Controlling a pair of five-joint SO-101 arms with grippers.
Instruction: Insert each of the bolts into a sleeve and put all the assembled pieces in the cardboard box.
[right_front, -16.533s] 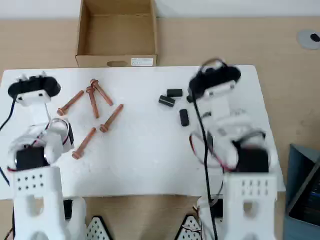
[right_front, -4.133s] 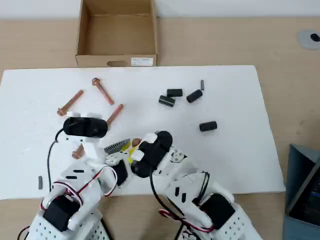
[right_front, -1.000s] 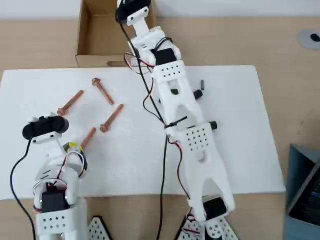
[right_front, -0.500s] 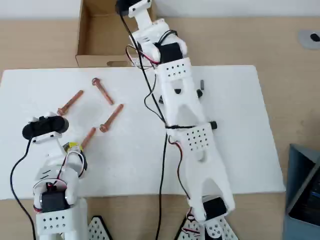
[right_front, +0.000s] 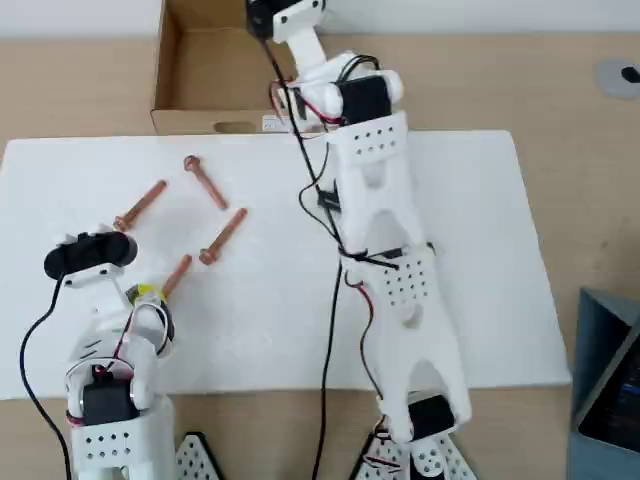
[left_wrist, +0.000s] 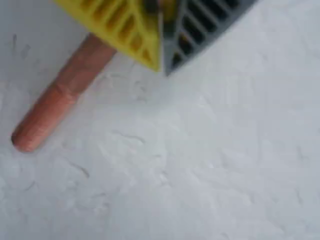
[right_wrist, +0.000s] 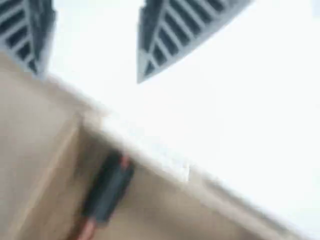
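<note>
We found the L gripper low over the near-left part of the white mat. Its yellow and grey fingers were closed, tips meeting, over a bolt that lay on the mat w/ its shaft running out from under the yellow finger. Three loose bolts lay farther out, apart from each other. The R gripper hung over the cardboard box, fingers spread wide, nothing held. Below it, on the box floor near a wall, lay an assembled piece: a black sleeve w/ bolt ends showing.
</note>
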